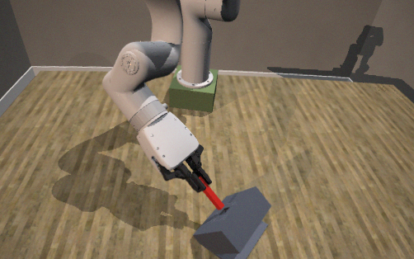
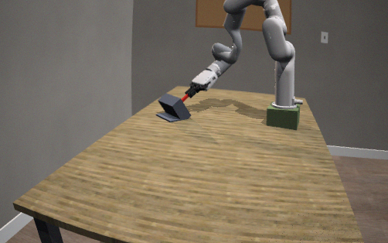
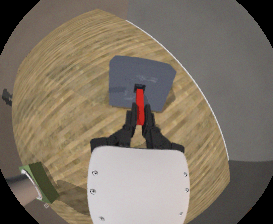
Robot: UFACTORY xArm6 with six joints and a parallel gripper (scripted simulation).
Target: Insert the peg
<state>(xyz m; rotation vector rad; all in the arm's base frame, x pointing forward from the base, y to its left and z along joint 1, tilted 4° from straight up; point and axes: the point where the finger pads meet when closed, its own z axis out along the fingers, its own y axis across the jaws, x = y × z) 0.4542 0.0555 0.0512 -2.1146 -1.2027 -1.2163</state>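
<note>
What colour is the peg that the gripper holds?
The peg is bright red, seen best in the top view, between the gripper and the grey panel.
</note>
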